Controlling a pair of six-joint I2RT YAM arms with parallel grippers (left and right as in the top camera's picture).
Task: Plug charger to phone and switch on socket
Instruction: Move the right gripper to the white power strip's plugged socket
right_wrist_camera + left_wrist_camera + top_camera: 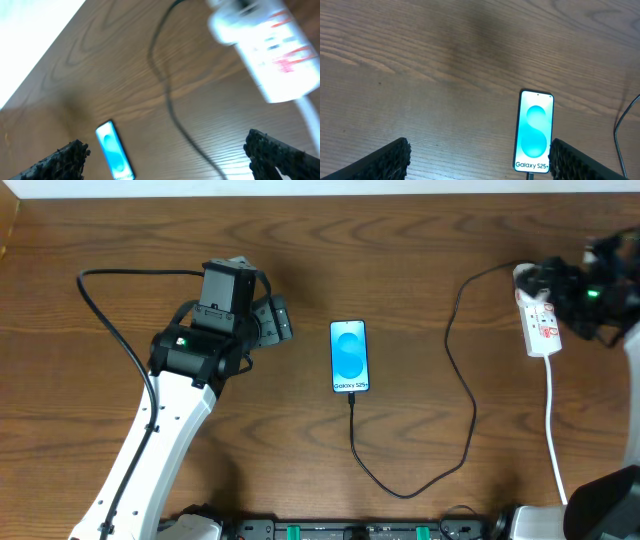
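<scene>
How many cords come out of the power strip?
2: the black charger cable loops to the phone; the white cord runs to the near edge of the table. More may be hidden.

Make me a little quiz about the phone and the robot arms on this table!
1. Pick one: what colour is the phone screen? A red, B blue, C green.
2. True or false: the left arm's jaws are gripping the phone.
3. Fill the gap: the black cable runs from the phone's bottom edge across the table to the white ____.

Key: 1 B. 2 False, they are open and holding nothing. 3 power strip.
</scene>
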